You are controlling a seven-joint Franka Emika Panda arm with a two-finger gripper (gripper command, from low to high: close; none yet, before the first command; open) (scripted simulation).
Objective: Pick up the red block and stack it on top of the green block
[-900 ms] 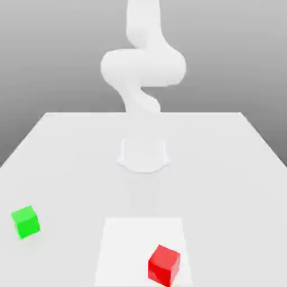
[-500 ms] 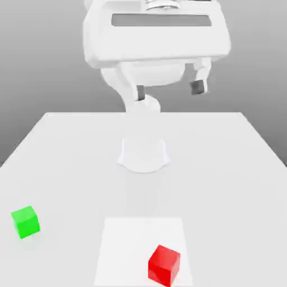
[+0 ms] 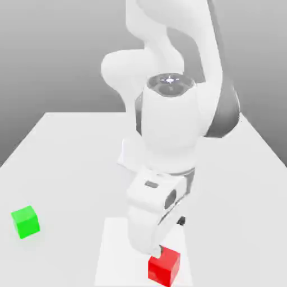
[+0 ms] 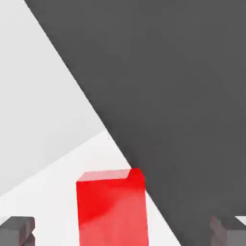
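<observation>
Exterior view: white Panda arm (image 3: 168, 123) bent low over the white table (image 3: 67, 151), its hand down at the near edge. Red block (image 3: 164, 266) sits at about 6 o'clock from the arm's base, on a slightly brighter square patch (image 3: 115, 246). Hand body hides part of the block's top. Green block (image 3: 26, 221) well apart, at roughly 8 o'clock from the base, untouched.

Hand view: gripper (image 4: 126, 230) open at full spread, holding nothing. One dark fingertip (image 4: 17, 230) on one side of the red block (image 4: 112, 209), the other fingertip on the far side, clear air between each pad and the cube. Block looks closer to one finger than the other.

Step in hand, as I judge it: final descent for the grasp. To do it well, centre the block between the pads first, square the pads to two opposite flat faces, go down until the pads cover the cube's middle, then close. Closing off-centre would likely shove or twist the cube.

View differences: hand view gives the finger-to-block gaps and the table's edge running diagonally against dark ground. Exterior view gives the green block's place and the route over to it, toward the exterior view's left; there the fingers themselves are hard to make out.
</observation>
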